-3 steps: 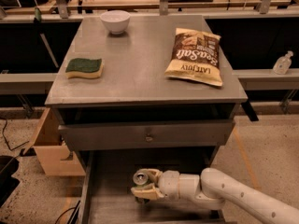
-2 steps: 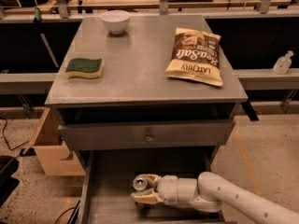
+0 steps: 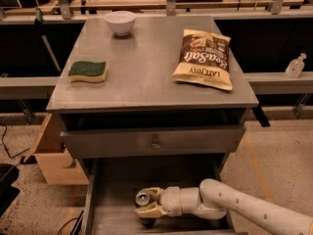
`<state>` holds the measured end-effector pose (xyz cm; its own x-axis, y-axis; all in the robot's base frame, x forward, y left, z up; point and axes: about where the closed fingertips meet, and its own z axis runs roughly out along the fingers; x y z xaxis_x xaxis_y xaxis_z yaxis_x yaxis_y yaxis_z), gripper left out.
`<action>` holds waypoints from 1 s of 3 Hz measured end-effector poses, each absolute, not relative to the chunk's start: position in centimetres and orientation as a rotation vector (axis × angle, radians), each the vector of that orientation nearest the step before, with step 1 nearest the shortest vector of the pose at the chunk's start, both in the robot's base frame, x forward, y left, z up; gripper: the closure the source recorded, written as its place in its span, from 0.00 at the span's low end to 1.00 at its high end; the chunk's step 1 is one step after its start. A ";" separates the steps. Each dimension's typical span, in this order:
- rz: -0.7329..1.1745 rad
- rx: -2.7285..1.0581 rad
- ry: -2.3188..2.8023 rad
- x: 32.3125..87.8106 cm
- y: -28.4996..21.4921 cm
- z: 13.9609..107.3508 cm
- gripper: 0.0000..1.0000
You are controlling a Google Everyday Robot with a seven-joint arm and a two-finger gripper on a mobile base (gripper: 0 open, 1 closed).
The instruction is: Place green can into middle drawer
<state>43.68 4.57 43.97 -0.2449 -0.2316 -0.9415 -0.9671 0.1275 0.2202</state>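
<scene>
Gripper (image 3: 148,203) sits low inside the open middle drawer (image 3: 113,180), arm coming in from the right. It's clamped round the green can (image 3: 143,198), w/ the silver top facing up.

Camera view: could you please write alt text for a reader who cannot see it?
The robot's end effector grips the green can inside the open middle drawer. On the cabinet top above lie a white bowl, a green sponge and a chip bag.
</scene>
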 end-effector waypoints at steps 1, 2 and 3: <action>1.165 -1.205 1.657 43.4 5.3 42.2 0.94; 1.170 -1.206 1.653 43.3 5.4 42.3 0.72; 1.173 -1.207 1.651 43.3 5.6 42.3 0.50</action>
<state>43.26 5.57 42.31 -0.2605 -0.2615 -0.9294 -0.9637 0.1293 0.2338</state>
